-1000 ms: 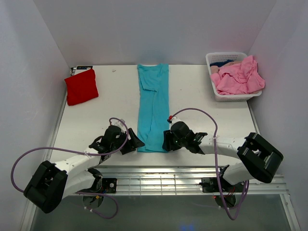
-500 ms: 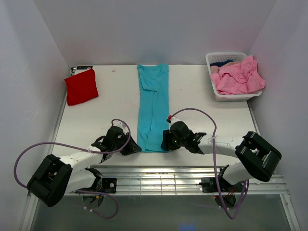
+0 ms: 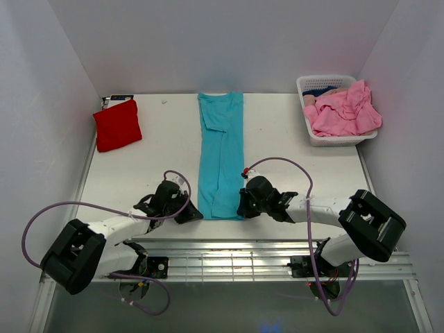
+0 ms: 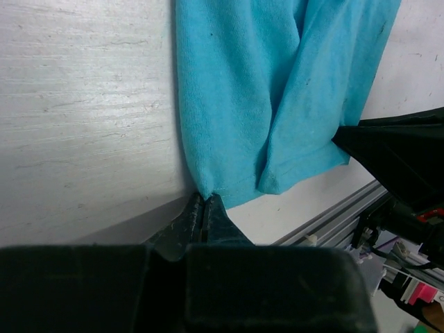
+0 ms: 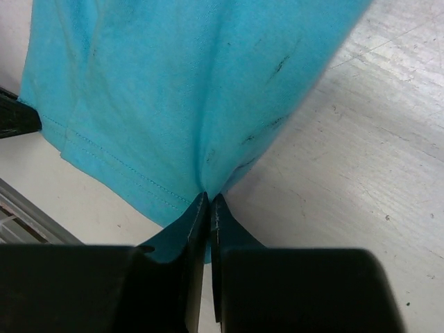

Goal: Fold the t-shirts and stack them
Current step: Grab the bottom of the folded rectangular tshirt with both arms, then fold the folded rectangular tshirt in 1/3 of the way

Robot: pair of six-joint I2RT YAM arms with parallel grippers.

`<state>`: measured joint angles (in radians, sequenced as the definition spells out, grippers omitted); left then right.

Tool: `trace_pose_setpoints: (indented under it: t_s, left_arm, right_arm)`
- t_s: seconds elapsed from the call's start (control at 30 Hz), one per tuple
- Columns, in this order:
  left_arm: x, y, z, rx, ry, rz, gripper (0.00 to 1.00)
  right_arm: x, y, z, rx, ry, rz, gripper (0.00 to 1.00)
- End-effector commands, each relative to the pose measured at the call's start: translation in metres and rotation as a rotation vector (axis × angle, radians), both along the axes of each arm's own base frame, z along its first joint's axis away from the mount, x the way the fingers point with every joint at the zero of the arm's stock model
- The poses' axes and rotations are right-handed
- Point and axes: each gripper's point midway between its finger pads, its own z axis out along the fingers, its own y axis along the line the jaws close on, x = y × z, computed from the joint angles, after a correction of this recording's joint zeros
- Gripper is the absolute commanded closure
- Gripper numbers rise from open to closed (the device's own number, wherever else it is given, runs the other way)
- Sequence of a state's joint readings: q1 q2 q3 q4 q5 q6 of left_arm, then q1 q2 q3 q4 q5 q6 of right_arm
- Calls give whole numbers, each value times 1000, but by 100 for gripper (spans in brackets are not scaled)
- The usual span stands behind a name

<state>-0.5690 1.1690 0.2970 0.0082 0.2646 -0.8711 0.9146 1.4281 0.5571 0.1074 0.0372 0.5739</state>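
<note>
Down the middle of the table (image 3: 159, 149) the teal t-shirt (image 3: 222, 156) lies as a long strip. Only the overhead view shows the pink t-shirts (image 3: 345, 111) heaped in the basket (image 3: 334, 139) and the folded red t-shirt (image 3: 117, 125). The wrist views show the left gripper (image 4: 205, 202) and right gripper (image 5: 209, 199) each pinched tight on a near hem corner.

up close, the bit of hem that the left gripper (image 4: 206, 208) and right gripper (image 5: 209, 205) each pinch vanishes between the pads. the teal t-shirt (image 4: 243, 90) runs off the top of both wrist views. from above, its two near corners sit under the grippers, so the fingertips don't show there. a dark blue thing (image 3: 320, 91) is buried under the pink shirts (image 3: 345, 111) in the basket (image 3: 303, 83), no idea what. the small dark thing (image 3: 119, 98) behind the red t-shirt (image 3: 117, 125) is too tiny to make out.
</note>
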Motion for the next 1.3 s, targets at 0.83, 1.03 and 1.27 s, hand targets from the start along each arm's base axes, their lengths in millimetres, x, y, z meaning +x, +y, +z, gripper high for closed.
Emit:
trace_pose_setpoints:
  t_s: [0.83,1.03,1.27]
  left_arm:
    - [123,-54,75,130,-342,-9,100]
    - [154,-51,67,210,-367,40,100]
    - [207,-54,58,288,-402,96,100]
  right_arm:
    - [102,29,68,-113,-146,-102,92]
    - [148,20,74,-160,-176,-136,92]
    - [201,10,73,-193,-192,-174,92]
